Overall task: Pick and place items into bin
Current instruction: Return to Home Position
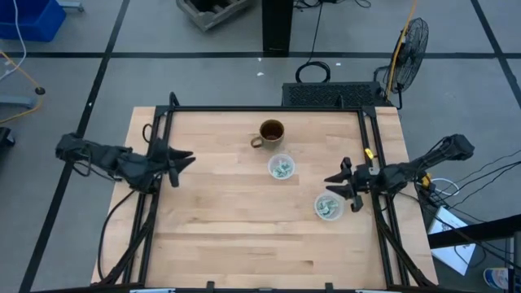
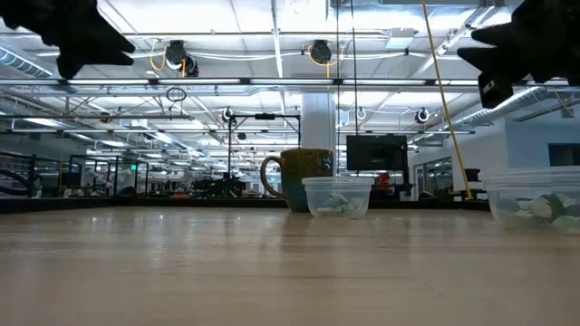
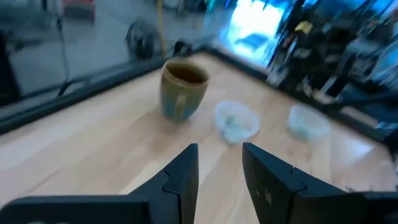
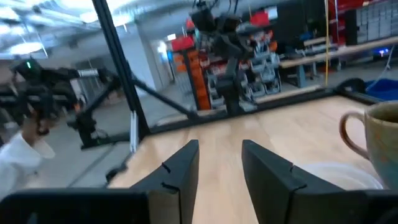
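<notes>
Pale green-and-white candy bits lie inside two small clear cups standing on the table. One cup [image 1: 282,168] is just near of the brown mug [image 1: 271,133], the other [image 1: 328,207] is toward the right. Both cups show in the low view [image 2: 337,196] [image 2: 536,204] and in the left wrist view [image 3: 236,121] [image 3: 308,122]. My left gripper [image 1: 186,159] hovers open and empty over the table's left part, pointing right [image 3: 221,168]. My right gripper [image 1: 332,184] hovers open and empty high above the table's right part, pointing left [image 4: 221,165].
The brown mug stands upright at the table's far middle [image 2: 304,177], its handle toward the left. A black frame [image 1: 269,108] runs along the table's far and side edges. Bare wood [image 1: 244,236] lies between the arms and toward the near edge.
</notes>
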Tool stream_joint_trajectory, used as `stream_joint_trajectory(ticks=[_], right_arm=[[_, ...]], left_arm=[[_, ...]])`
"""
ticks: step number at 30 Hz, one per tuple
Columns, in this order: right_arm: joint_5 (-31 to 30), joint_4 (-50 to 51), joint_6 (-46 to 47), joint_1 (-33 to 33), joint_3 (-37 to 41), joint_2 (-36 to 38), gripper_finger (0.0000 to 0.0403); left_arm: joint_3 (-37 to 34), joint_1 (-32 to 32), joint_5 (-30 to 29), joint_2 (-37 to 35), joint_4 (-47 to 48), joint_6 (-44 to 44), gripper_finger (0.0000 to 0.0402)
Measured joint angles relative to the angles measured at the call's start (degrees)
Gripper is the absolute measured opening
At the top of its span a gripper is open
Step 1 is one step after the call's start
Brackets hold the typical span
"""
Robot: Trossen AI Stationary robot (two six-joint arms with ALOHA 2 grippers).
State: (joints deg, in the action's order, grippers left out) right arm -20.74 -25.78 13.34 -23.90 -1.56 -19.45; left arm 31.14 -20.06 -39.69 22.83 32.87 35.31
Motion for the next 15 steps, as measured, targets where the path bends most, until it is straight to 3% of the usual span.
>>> stream_joint_trajectory(ticks=[4, 8, 12, 15], right_arm=[[-0.1, 2.7, -0.6, 0.4, 0.2, 1.2, 0.0114], [-0.1, 5.2, -0.3, 0.4, 0.2, 1.2, 0.0114], [-0.1, 5.0, 0.4, 0.4, 0.3, 1.2, 0.0114], [-0.2, 5.1, -1.6, 0.4, 0.4, 1.2, 0.0114]], left_arm=[[-11.0, -1.6, -0.8, -3.5, -19.2, -10.2, 0.0129], [-21.5, -2.3, -0.8, -4.2, -35.4, -14.8, 0.0129], [-29.8, -2.6, -0.8, -4.2, -46.7, -14.8, 0.0129], [-30.2, -2.6, -0.8, -4.1, -46.1, -14.5, 0.0129]])
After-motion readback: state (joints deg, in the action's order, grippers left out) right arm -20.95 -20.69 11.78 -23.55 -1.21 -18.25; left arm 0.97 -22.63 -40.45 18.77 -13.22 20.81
